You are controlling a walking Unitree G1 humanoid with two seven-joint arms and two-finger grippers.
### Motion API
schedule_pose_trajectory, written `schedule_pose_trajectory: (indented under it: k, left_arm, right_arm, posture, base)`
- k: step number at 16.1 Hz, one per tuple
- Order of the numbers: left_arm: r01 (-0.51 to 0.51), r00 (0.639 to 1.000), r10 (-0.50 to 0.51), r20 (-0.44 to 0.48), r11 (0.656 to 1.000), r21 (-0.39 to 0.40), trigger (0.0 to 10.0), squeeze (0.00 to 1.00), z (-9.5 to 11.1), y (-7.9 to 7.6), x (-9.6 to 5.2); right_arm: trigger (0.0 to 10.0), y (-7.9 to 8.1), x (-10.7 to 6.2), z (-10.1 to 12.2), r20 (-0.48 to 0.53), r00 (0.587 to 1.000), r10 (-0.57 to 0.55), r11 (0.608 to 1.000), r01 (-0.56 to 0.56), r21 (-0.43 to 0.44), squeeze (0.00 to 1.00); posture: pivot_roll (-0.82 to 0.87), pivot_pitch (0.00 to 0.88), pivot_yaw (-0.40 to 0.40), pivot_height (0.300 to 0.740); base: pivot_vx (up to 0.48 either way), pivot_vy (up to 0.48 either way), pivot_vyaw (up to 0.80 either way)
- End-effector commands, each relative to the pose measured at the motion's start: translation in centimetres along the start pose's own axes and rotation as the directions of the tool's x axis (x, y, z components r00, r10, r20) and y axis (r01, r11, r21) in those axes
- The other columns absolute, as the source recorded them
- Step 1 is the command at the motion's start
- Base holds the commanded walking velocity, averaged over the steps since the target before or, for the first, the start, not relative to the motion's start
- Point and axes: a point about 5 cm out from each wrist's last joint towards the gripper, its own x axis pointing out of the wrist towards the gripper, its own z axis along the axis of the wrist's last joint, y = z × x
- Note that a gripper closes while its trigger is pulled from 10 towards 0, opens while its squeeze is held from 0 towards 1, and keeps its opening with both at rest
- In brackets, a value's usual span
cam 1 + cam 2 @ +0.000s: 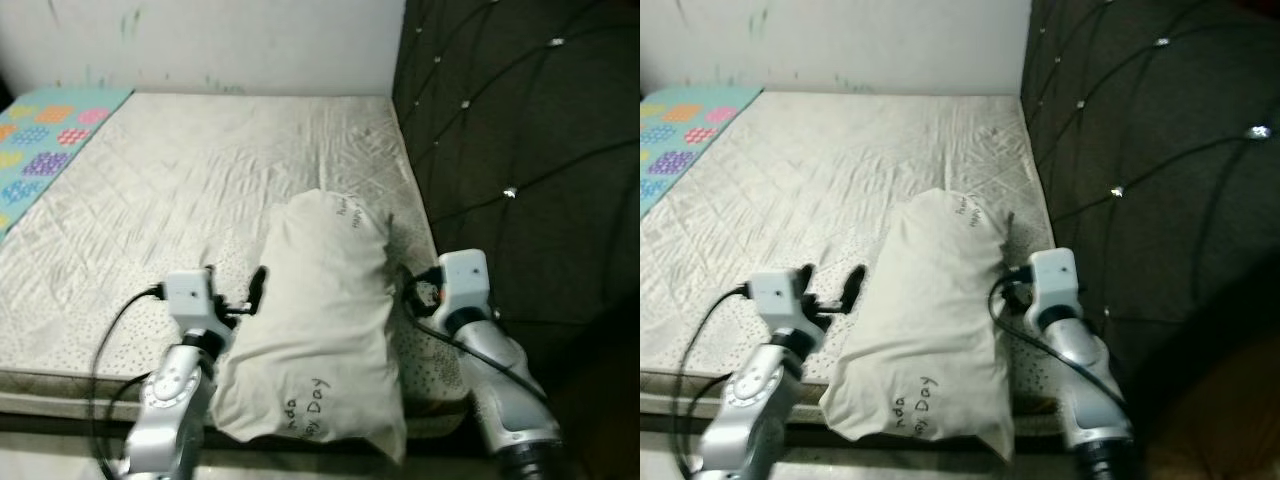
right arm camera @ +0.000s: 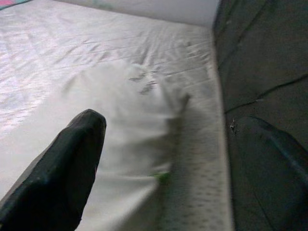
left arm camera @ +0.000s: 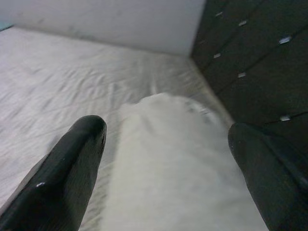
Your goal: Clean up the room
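Both silver arms reach forward from the bottom of the head views, flanking a pillow (image 1: pixel 318 330): the left end effector (image 1: pixel 235 290) sits at its left edge with fingers spread wide, and the right end effector (image 1: pixel 405 285) sits at its right edge, also spread wide, holding nothing. Cream-coloured and rumpled, with dark handwriting at both ends, the pillow lies lengthwise on the bed (image 1: pixel 190 170), beside the dark tufted headboard (image 1: pixel 520 150), its near end overhanging the mattress edge.

A bed (image 1: pixel 200 180) with a pale quilted mattress is seen; a cream pillow (image 1: pixel 320 320) is laid on it near the dark headboard (image 1: pixel 520 150), overhanging the front edge.
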Motion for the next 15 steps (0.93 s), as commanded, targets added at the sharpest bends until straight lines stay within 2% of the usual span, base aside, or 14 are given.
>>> schedule_pose_trajectory:
  k: [1, 4, 7, 13, 15]
  left_arm:
    - [-0.017, 1.000, 0.017, -0.016, 1.000, 0.005, 10.0, 0.00, -0.19, 0.19, -0.06]
    - [-0.013, 1.000, 0.013, -0.020, 1.000, -0.012, 10.0, 0.00, -0.29, 0.19, -0.08]
    - [-0.002, 1.000, 0.001, -0.025, 0.999, -0.037, 10.0, 0.00, -0.34, 0.12, 0.03]
    - [-0.007, 1.000, 0.006, -0.022, 0.999, -0.036, 10.0, 0.00, -0.26, 0.19, 0.08]
    - [-0.018, 1.000, 0.017, -0.017, 1.000, -0.023, 10.0, 0.00, -0.19, 0.29, 0.05]
  right_arm:
    - [10.0, -0.32, -0.16, -0.12, -0.006, 1.000, -0.009, 1.000, 0.009, -0.003, 0.00]
    - [10.0, -0.47, -0.31, -0.21, -0.010, 1.000, -0.013, 1.000, 0.013, 0.003, 0.00]
    - [10.0, -0.38, -0.23, -0.19, -0.011, 1.000, -0.012, 1.000, 0.012, 0.006, 0.00]
    - [10.0, -0.41, -0.26, -0.35, -0.022, 1.000, -0.005, 1.000, 0.005, -0.004, 0.00]
    - [10.0, -0.26, -0.22, -0.41, -0.027, 1.000, 0.005, 1.000, -0.006, -0.003, 0.00]
  posture:
    - [-0.13, 0.054, 0.024, 0.740]
    - [-0.13, 0.055, 0.026, 0.740]
    - [-0.13, 0.056, 0.027, 0.740]
    - [-0.13, 0.062, 0.027, 0.740]
    - [-0.13, 0.062, 0.028, 0.740]
  base:
    - [0.000, 0.000, 0.00]
    - [0.000, 0.000, 0.00]
    - [0.000, 0.437, 0.00]
    - [0.000, 0.470, 0.00]
    - [0.000, 0.000, 0.00]
